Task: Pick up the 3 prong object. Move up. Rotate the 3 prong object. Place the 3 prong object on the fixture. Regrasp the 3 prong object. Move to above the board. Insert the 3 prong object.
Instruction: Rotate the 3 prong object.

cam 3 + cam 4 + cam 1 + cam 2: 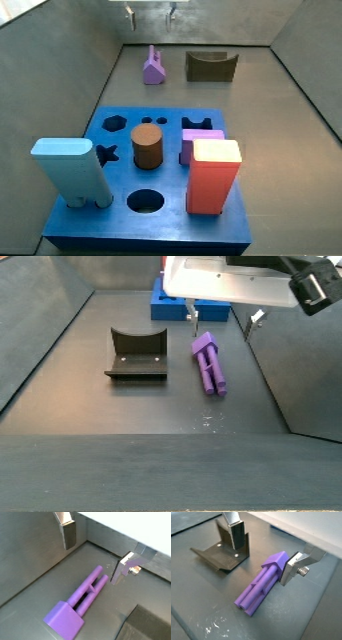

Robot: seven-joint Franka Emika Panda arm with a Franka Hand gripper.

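Lying flat on the floor, 3 prong object point(263, 585) under open claw point(262, 548)

The 3 prong object point(209, 362) lay flat on the floor, to the right of the fixture point(136, 355) in a side view and apart from it. The board point(174, 305) stood behind both. The gripper point(225, 317) hung above the object's middle, its fingers point(293, 568) apart either side, not touching it.
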